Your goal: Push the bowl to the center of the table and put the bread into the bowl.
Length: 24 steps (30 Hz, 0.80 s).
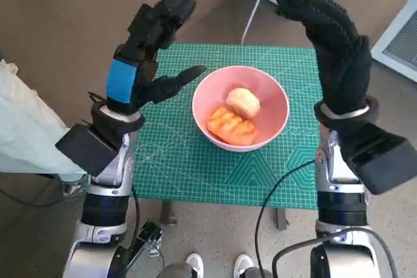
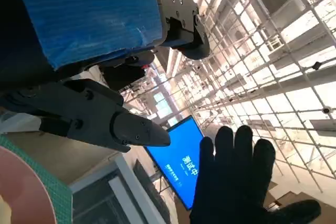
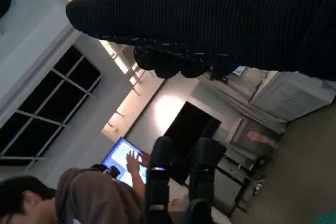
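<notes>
A pink bowl (image 1: pixel 268 132) stands near the middle of the green mat (image 1: pixel 176 161). Inside it lie a pale round bread roll (image 1: pixel 243 102) and an orange ridged bread (image 1: pixel 231 127). My left hand (image 1: pixel 146 53) is raised above the mat's left side, fingers spread, holding nothing. My gloved right hand (image 1: pixel 329 43) is lifted above the table's far right corner, fingers apart and empty. In the left wrist view a slice of the bowl's rim (image 2: pixel 23 182) shows beside the mat, with my left fingers (image 2: pixel 94 116) held up and the right hand (image 2: pixel 239 179) across from them.
The small table ends just beyond the mat on every side. A pale draped cloth (image 1: pixel 23 128) is at the left edge. White units (image 1: pixel 397 37) stand on the floor at the back right. A person (image 3: pixel 79 198) sits at a blue screen (image 3: pixel 123 158) in the right wrist view.
</notes>
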{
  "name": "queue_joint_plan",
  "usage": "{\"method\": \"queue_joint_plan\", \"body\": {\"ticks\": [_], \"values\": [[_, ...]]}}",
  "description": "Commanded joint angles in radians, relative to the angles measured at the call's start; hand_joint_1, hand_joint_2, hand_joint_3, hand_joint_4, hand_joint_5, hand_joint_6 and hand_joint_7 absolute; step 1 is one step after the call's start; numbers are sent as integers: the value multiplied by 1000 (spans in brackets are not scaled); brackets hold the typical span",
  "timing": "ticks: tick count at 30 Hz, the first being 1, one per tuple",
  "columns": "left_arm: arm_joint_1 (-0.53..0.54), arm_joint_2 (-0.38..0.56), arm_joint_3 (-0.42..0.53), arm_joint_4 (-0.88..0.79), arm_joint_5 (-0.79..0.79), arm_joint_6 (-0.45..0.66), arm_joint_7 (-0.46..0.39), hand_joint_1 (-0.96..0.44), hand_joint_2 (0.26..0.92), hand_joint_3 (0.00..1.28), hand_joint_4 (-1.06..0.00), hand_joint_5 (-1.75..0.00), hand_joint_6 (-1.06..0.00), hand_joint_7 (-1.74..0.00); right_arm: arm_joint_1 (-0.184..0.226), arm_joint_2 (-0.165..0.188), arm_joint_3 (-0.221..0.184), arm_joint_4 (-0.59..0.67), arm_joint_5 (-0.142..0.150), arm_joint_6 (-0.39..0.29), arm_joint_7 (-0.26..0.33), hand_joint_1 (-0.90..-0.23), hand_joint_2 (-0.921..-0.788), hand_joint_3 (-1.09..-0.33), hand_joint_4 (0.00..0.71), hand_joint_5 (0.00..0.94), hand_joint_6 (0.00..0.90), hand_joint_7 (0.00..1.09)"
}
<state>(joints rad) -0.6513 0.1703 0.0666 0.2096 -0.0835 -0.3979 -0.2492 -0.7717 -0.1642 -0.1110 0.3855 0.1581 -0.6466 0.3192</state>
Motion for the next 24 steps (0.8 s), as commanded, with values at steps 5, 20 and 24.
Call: {"method": "queue_joint_plan", "body": {"ticks": [5,20,24], "values": [[17,6,2,-58,-12,6,1,-346,921,113,-334,-19,-132,-587,4,3,6,22,7,-3,5,-684,-921,-751,193,86,-1,680],[30,3,-9,-101,-30,26,-20,-345,921,112,-334,-16,-126,-567,25,6,21,-18,28,8,26,-688,-921,-751,201,78,-1,658],[34,5,-15,-112,-22,27,-19,-350,921,111,-335,-16,-128,-564,29,6,23,-22,35,11,35,-687,-921,-750,202,77,-1,657]]}}
